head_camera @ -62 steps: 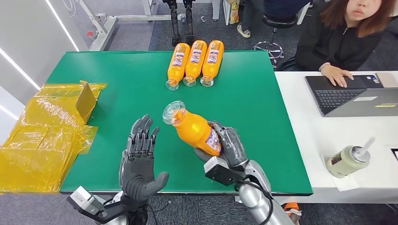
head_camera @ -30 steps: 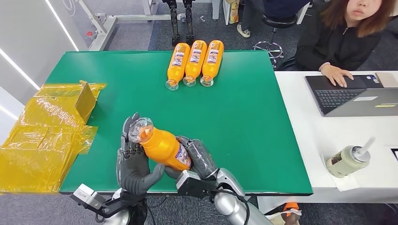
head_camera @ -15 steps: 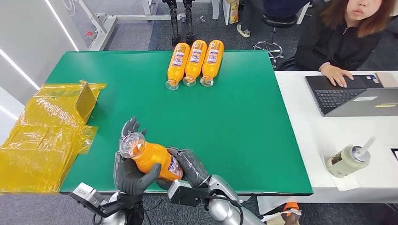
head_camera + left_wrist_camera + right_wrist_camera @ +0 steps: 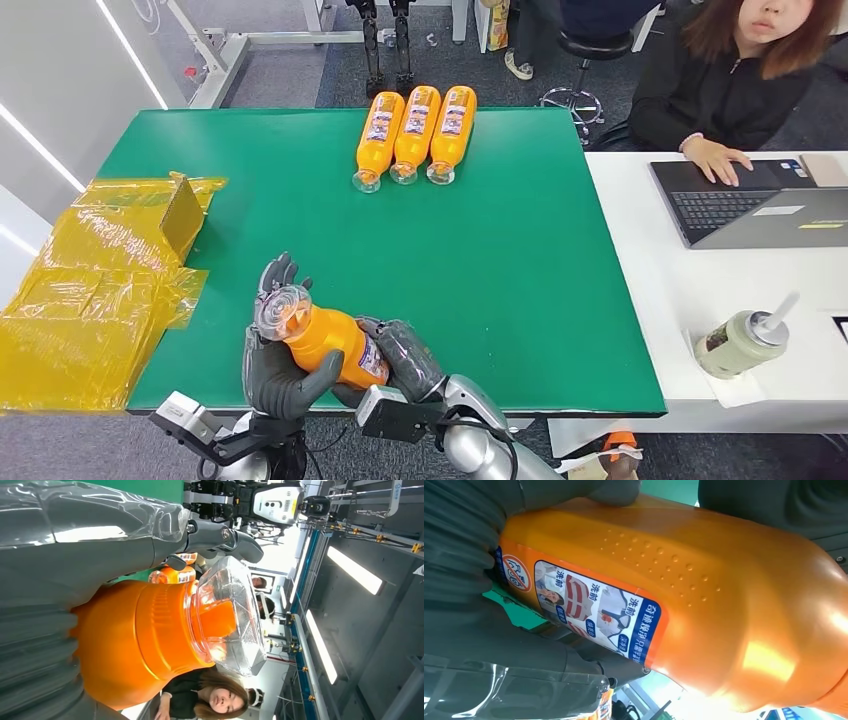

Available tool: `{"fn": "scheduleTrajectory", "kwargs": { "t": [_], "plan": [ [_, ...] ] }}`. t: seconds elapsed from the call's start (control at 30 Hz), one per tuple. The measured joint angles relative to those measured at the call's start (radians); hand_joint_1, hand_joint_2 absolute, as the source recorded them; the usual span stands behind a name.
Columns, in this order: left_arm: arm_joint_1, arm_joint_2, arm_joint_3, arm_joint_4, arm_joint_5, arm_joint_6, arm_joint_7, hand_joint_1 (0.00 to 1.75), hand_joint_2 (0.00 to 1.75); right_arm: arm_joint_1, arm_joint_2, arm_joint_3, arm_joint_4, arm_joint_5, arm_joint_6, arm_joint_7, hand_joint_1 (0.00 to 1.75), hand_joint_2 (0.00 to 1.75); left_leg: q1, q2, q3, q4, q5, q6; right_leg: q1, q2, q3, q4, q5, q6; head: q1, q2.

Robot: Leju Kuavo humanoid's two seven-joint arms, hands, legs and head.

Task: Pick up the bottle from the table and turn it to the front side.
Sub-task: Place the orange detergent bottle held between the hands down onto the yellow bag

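Table point(image 4: 520, 260) unchanged; both hands seemingly still grip bottle point(image 4: 325, 340).

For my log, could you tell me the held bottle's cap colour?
Clear cap over orange; left wrist view shows it best.

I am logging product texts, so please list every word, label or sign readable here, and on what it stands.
"洗前": three times on the label of the bottle being held.
Red prohibition sign: on the same label, wordless.
White line beginning "奇": same label, the rest uncertain.
Three bottles on the table: labels too small.
Laptop: keys too small.
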Motion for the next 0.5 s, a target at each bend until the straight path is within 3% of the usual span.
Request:
{"fn": "scheduleTrajectory", "kwargs": {
  "t": [0.13, 0.27, 0.5],
  "plan": [
    [0.002, 0.000, 0.000, -0.001, 0.007, 0.005, 0.008, 1.64, 1.75, 0.000, 0.000, 0.000, 0.002, 0.000, 0.004, 0.002, 1.74, 1.75, 0.000, 0.000, 0.000, 0.000, 0.000, 0.000, 0.000, 0.000, 0.000, 0.000, 0.000, 0.000, 0.000, 0.000],
    [0.003, 0.000, 0.000, -0.001, 0.013, 0.006, 0.013, 1.73, 1.75, 0.000, 0.000, 0.000, 0.003, 0.000, 0.007, 0.002, 1.75, 1.75, 0.000, 0.000, 0.000, 0.000, 0.000, 0.000, 0.000, 0.000, 0.000, 0.000, 0.000, 0.000, 0.000, 0.000],
    [0.005, 0.000, 0.000, -0.006, 0.017, 0.008, 0.018, 1.75, 1.75, -0.002, 0.000, 0.000, 0.004, -0.004, 0.016, 0.004, 1.75, 1.75, 0.000, 0.000, 0.000, 0.000, 0.000, 0.000, 0.000, 0.000, 0.000, 0.000, 0.000, 0.000, 0.000, 0.000]
  ]
}}
